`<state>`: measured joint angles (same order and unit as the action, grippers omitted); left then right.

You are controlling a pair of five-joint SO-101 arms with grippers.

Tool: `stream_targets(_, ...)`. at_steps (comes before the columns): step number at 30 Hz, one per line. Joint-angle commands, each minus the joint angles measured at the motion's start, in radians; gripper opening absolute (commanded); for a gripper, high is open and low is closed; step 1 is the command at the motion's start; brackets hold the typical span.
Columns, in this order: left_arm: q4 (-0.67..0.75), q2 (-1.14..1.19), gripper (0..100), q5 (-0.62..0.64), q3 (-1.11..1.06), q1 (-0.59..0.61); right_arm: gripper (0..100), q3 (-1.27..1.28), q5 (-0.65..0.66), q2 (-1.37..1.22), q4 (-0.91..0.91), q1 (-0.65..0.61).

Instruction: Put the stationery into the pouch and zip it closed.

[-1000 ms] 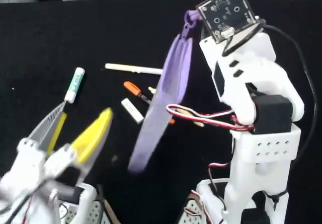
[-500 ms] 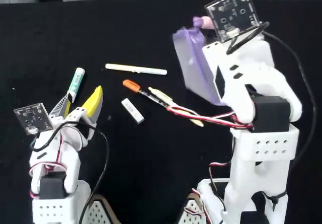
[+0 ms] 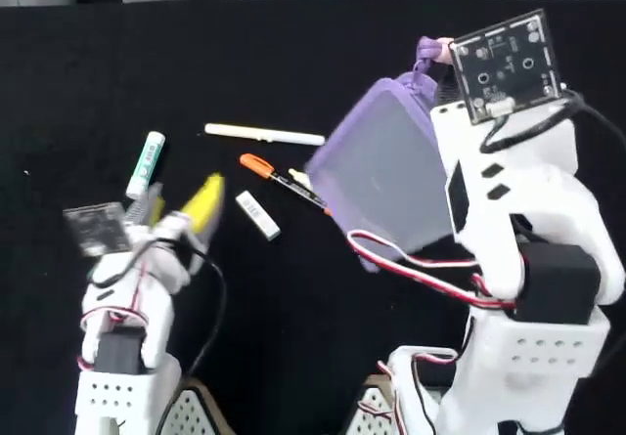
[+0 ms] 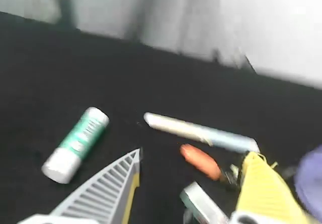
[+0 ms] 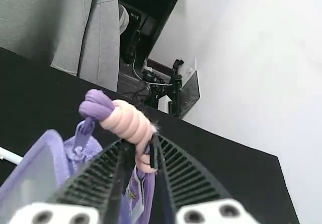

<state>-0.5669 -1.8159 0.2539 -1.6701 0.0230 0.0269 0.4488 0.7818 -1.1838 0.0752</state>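
Observation:
A purple pouch (image 3: 386,176) hangs in the air over the table's right half, its broad side facing the front. My right gripper (image 3: 433,54) is shut on the pink and purple loop (image 5: 118,118) at the pouch's (image 5: 40,171) zipper end. On the black table lie a green-and-white glue stick (image 3: 145,164), a pale pen (image 3: 264,135), an orange marker (image 3: 284,179) and a small white eraser (image 3: 257,214). My left gripper (image 3: 179,205) hovers open at the left, just short of these. Between its fingertips (image 4: 194,155) I see the pen, marker and eraser.
The black table (image 3: 147,54) runs to a pale wall at the back. Both arm bases stand at the front edge. The pouch's lower corner hangs over the orange marker's near end. Open tabletop lies at the far left and between the two bases.
The right arm has swung the pouch to the right, turning it from edge-on to flat-on. The left arm has come down from the front left corner and now points at the stationery.

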Motion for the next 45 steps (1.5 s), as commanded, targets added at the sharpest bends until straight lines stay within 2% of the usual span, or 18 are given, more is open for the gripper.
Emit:
stream_targets(1,-0.081,-0.006,31,-0.094,0.018,-0.186,1.1,-0.048,-0.009,0.028,-0.023,0.009)
stream_targets(4,-0.084,-0.006,32,-0.1,-0.002,-0.228,1.1,-0.093,-0.009,0.028,-0.089,0.008)
stream_targets(10,-0.083,-0.006,32,-0.149,-0.025,-0.234,1.1,-0.18,-0.009,0.03,-0.25,0.005)
stream_targets(15,-0.066,-0.006,31,-0.15,-0.025,-0.237,1.1,-0.185,-0.009,0.028,-0.342,-0.1)
stream_targets(18,-0.071,-0.005,31,-0.155,-0.025,-0.246,1.1,-0.183,-0.028,0.028,-0.353,-0.14)
stream_targets(24,-0.061,0.034,32,-0.152,-0.028,-0.243,1.1,-0.191,-0.052,0.028,-0.325,-0.137)
stream_targets(27,0.005,0.097,32,-0.144,-0.031,-0.245,1.1,-0.191,-0.052,0.028,-0.292,-0.133)
stream_targets(34,0.138,0.307,32,0.02,0.01,-0.243,1.1,-0.186,-0.052,0.027,-0.213,0.012)
stream_targets(37,0.063,0.457,31,0.074,0.173,-0.239,1.1,-0.191,-0.052,0.027,-0.213,0.054)
stream_targets(42,-0.132,0.882,31,0.315,0.556,-0.268,1.1,-0.186,-0.049,0.027,-0.21,0.075)
stream_targets(45,-0.215,1.123,32,0.4,0.739,-0.305,1.1,-0.191,-0.049,0.031,-0.209,0.075)
